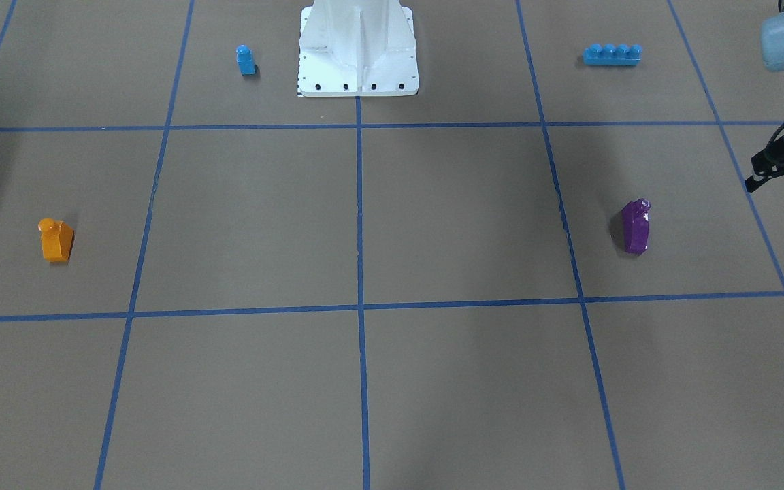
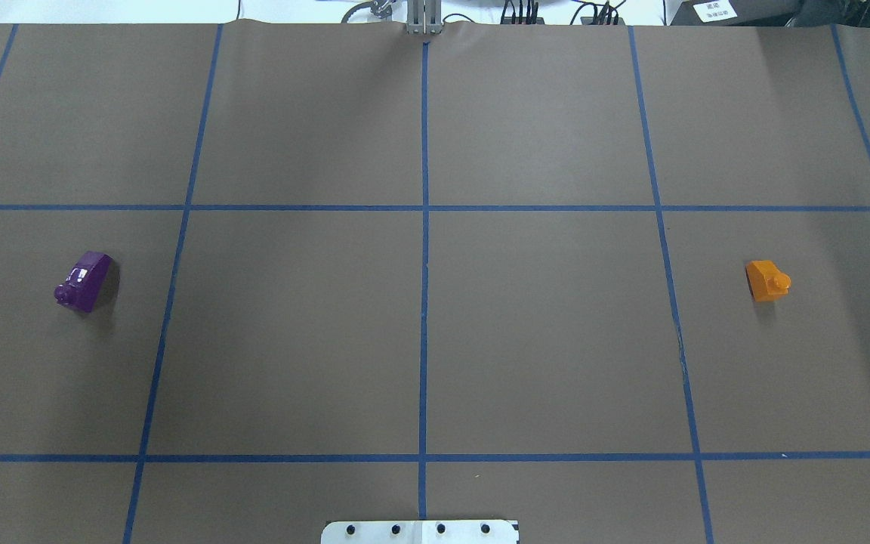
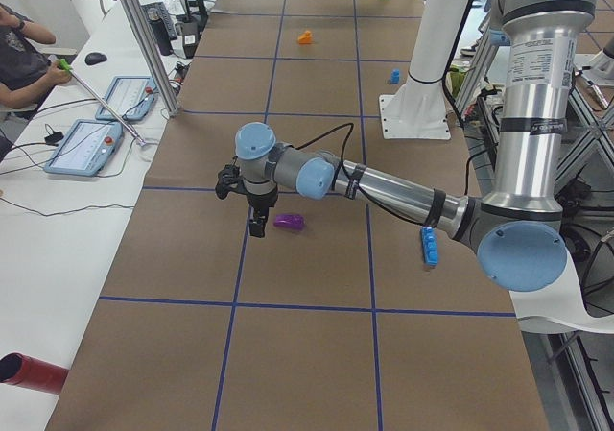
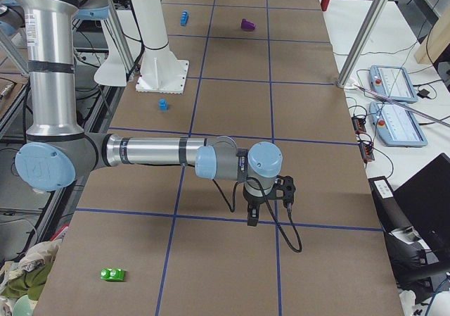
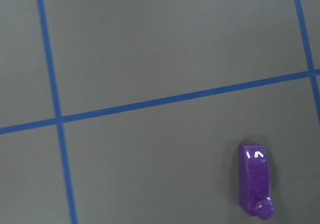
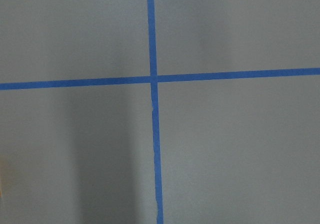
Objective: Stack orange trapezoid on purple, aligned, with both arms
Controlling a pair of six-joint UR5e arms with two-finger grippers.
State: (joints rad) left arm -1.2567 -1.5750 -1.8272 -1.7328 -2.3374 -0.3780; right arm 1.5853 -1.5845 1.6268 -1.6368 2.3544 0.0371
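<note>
Nothing can be read. A white label at the upper right of the overhead view carries dark print (a couple of lines, it seems), too small to make out.

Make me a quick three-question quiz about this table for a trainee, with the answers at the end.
1. True or false: the orange block and the purple block lie in different taped squares, not touching.
2. Fill in the gap: the long blue brick has ___ round studs in a row.
3. Which one shows in the left wrist camera? A) the orange block B) the purple block C) the long blue brick

Key: 1 true; 2 four; 3 B.
</note>
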